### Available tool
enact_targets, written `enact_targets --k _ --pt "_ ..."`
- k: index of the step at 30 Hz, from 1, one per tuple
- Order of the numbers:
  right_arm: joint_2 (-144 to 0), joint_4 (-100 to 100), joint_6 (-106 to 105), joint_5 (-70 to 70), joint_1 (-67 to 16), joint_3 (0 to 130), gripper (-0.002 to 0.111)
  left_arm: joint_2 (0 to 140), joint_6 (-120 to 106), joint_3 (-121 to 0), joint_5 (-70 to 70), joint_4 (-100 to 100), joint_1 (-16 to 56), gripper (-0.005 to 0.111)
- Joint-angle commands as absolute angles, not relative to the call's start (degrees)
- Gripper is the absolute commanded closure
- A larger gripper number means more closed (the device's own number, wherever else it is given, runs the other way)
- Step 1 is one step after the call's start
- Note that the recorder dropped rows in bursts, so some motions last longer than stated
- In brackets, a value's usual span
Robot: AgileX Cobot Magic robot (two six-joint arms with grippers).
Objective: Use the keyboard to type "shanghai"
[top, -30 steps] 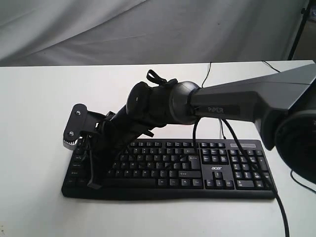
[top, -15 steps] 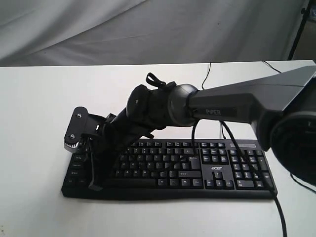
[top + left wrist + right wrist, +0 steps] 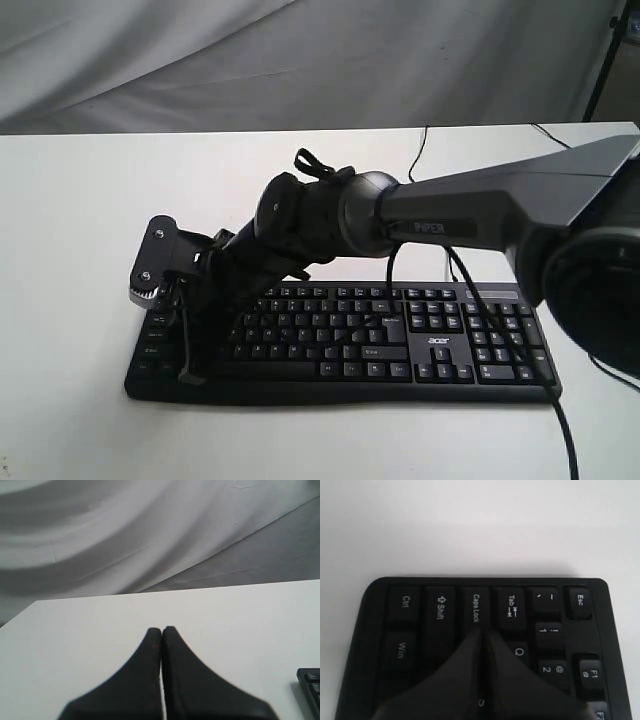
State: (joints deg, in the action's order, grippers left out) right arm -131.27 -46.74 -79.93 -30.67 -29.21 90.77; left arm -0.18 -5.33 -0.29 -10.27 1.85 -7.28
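Observation:
The black keyboard [image 3: 420, 345] lies on the white table, its number pad to the right. My right arm reaches across it from the right. My right gripper [image 3: 190, 376] is shut and points down at the keyboard's left end. In the right wrist view the closed tips of the right gripper [image 3: 482, 631] sit just past the Caps Lock key [image 3: 476, 606], between Shift and Q. The key under them is hidden. My left gripper [image 3: 161, 629] is shut on nothing above bare table, with a corner of the keyboard [image 3: 311, 682] at the frame's edge. The exterior view does not show the left arm.
The keyboard's thin black cable [image 3: 420, 150] runs back over the white table [image 3: 80, 200]. A grey cloth backdrop [image 3: 300, 60] hangs behind, with a black stand leg [image 3: 605, 60] at the far right. The right arm's dark cables hang over the number pad side.
The right arm has stayed almost still. Its shut fingertips stay at the keyboard's left end.

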Motion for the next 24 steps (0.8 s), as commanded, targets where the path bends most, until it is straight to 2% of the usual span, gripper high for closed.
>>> enact_targets --k 1,17,24 --pt "-130.91 -46.55 -80.43 -30.46 -29.26 90.72 0.108 0.0 -5.18 0.0 -9.97 1.82 -7.07 0.106" --pt "-126.88 -45.68 -80.18 -34.54 -29.13 90.72 0.108 0.0 -5.18 0.0 -9.97 1.82 -7.07 0.106" --pt "-125.19 -34.55 -70.02 -38.4 -29.15 89.8 0.108 0.0 -5.18 0.0 -9.97 1.82 -7.07 0.106"
